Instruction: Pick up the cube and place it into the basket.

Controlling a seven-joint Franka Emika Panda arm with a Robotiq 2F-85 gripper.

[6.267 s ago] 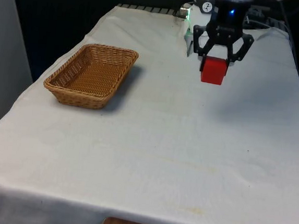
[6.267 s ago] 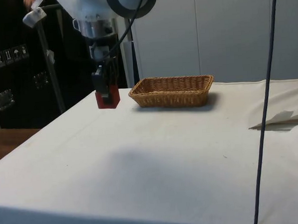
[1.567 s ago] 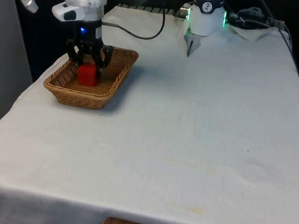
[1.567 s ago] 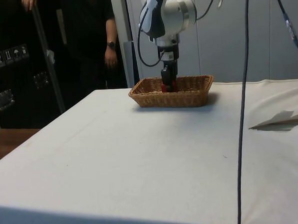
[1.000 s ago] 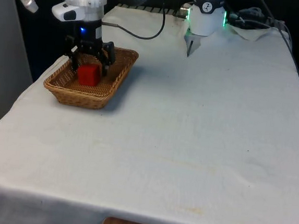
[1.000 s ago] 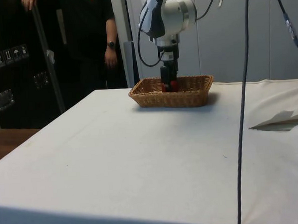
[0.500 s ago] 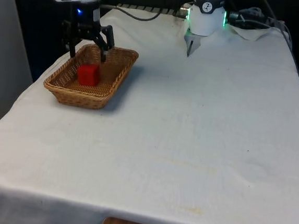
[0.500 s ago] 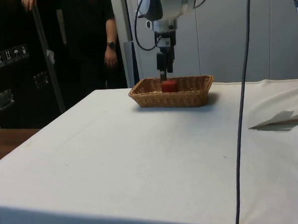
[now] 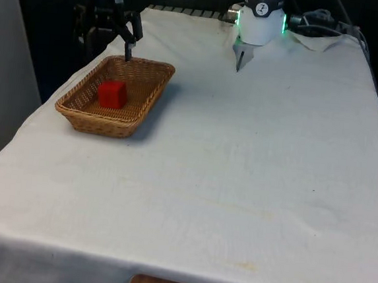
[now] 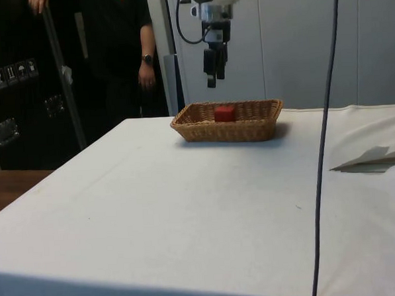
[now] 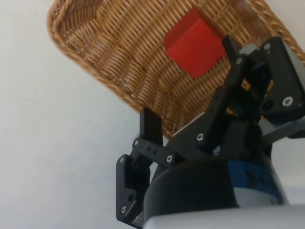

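Gripper (image 9: 111, 32) hangs up high with its fingers spread apart and nothing in them. Your red cube (image 9: 112, 94) sits flat on the bottom of the basket (image 9: 135, 118). It looks small, hard and light, with flat sides you could pinch from two opposite faces. In the front view, the cube lies below the gripper, at about 6 o'clock, well apart from the fingers.

Carried the cube (image 9: 112, 94) from mid-air over the counter's far right, in the front view, into the basket (image 9: 140, 113). Let go of it there; now lying on the woven floor. Lifted the pincer (image 9: 108, 50) clear, spread wide and empty, above the basket's far end.
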